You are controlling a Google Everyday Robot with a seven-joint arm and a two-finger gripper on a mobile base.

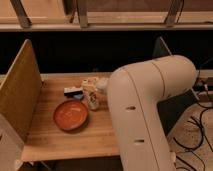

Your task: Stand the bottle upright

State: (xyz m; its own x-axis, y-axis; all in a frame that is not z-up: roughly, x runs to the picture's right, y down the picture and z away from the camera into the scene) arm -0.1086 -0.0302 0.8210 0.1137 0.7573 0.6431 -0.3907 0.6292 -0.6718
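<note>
The bottle (92, 98) is a slim whitish-cream one with a printed label. It stands nearly upright, its base at or just above the wooden table (60, 136), right of the orange plate (70, 114). My gripper (97, 85) is shut on the bottle's upper part, reaching in from the right. The big white arm (145, 100) hides the table's right side and most of the gripper's body.
A flat dark-and-white block (74, 91) lies just behind the plate, left of the bottle. A tall wooden panel (20, 95) walls the table's left side. A dark panel (162, 48) stands at the back right. Cables (200, 130) lie on the floor at the right.
</note>
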